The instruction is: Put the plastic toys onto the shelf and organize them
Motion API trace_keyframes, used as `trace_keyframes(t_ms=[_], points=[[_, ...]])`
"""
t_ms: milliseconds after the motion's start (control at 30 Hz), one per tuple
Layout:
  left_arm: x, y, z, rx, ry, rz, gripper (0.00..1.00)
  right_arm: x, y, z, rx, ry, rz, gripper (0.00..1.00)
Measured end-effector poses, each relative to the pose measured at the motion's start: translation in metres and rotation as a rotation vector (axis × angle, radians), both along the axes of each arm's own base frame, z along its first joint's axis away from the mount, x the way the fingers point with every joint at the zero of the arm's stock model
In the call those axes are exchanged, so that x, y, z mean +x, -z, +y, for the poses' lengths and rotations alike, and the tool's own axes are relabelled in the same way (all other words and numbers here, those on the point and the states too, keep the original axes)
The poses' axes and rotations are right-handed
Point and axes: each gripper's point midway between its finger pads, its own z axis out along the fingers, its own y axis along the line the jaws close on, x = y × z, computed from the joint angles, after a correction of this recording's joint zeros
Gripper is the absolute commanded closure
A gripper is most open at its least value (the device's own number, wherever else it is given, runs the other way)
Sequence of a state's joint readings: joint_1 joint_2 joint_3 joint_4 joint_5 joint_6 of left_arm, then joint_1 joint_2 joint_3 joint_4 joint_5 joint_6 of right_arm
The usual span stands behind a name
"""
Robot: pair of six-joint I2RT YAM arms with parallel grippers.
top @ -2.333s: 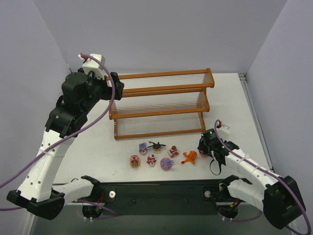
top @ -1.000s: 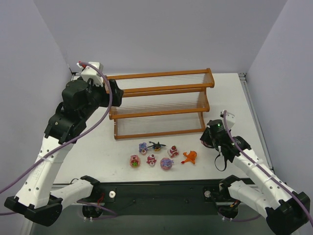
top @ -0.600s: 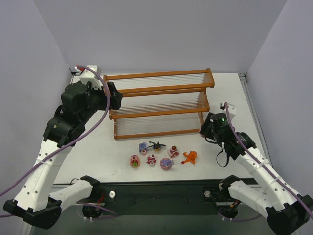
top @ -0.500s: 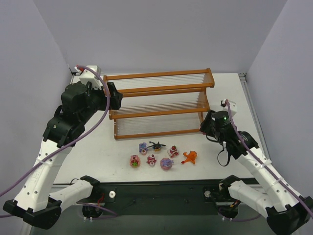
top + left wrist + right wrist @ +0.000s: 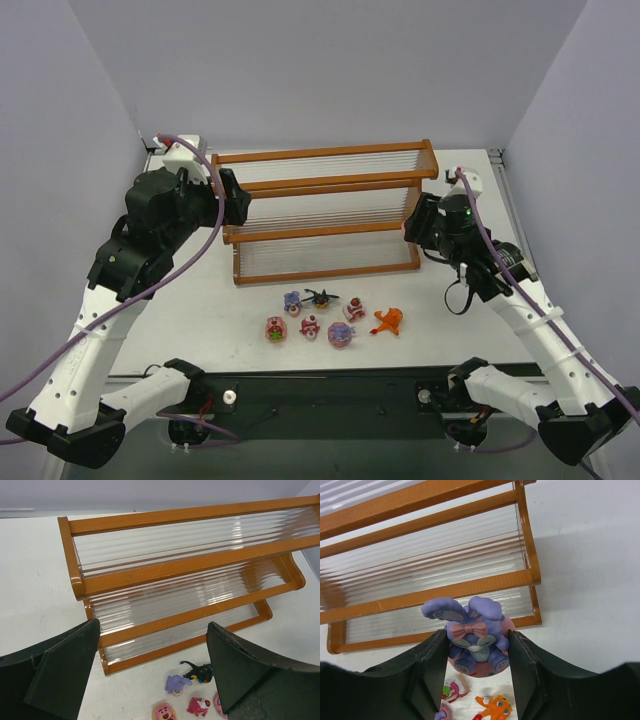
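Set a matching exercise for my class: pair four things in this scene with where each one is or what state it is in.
Things
1. purple long-eared toy
2. orange toy
3. black winged toy
4. shelf

Places or states
A. on the table, rightmost of the toys lying there
B. no toys on its tiers
C. held in the right gripper
D. on the table, beside a small purple toy

Pairs: 1-C; 2-A; 3-D; 4-B
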State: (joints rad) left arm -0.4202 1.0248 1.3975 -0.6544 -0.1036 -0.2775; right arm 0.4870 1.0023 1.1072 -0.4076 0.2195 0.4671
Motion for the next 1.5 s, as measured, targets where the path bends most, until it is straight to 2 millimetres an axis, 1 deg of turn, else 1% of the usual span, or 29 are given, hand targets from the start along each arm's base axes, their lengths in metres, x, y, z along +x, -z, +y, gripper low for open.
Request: trace_keyframes(t_ms=[133, 333, 633, 700, 767, 867, 1067, 1233, 1367, 1500], points=[[-0.001, 0.003, 0.000, 0.005, 0.000, 0.011, 0.03, 0.006, 0.007, 0.003, -0.037, -0.016, 0.028, 1.00], [-0.002, 0.004, 0.001, 0.007, 0.000, 0.015, 0.03, 0.014, 0.003, 0.010, -0.048, -0.046, 0.026, 0.99], [-0.002, 0.004, 0.001, 0.007, 0.000, 0.016, 0.03, 0.024, 0.017, 0.021, -0.042, -0.069, 0.017, 0.96], [-0.002, 0.004, 0.001, 0.007, 0.000, 0.016, 0.03, 0.029, 0.019, 0.024, -0.042, -0.071, 0.015, 0.96], [-0.002, 0.004, 0.001, 0.008, 0.000, 0.016, 0.03, 0.035, 0.024, 0.028, -0.046, -0.076, 0.020, 0.96], [-0.002, 0.004, 0.001, 0.008, -0.001, 0.017, 0.03, 0.044, 0.037, 0.035, -0.060, -0.086, 0.043, 0.96], [-0.002, 0.005, 0.002, 0.010, -0.002, 0.021, 0.03, 0.054, 0.060, 0.043, -0.085, -0.094, 0.065, 0.96], [-0.002, 0.006, 0.002, 0.011, -0.004, 0.023, 0.03, 0.064, 0.066, 0.043, -0.107, -0.077, 0.050, 0.96], [-0.002, 0.006, 0.003, 0.013, -0.006, 0.024, 0.03, 0.072, 0.074, 0.042, -0.136, -0.059, 0.053, 0.96], [-0.003, 0.006, 0.004, 0.014, -0.009, 0.026, 0.03, 0.079, 0.072, 0.042, -0.146, -0.042, 0.027, 0.95]])
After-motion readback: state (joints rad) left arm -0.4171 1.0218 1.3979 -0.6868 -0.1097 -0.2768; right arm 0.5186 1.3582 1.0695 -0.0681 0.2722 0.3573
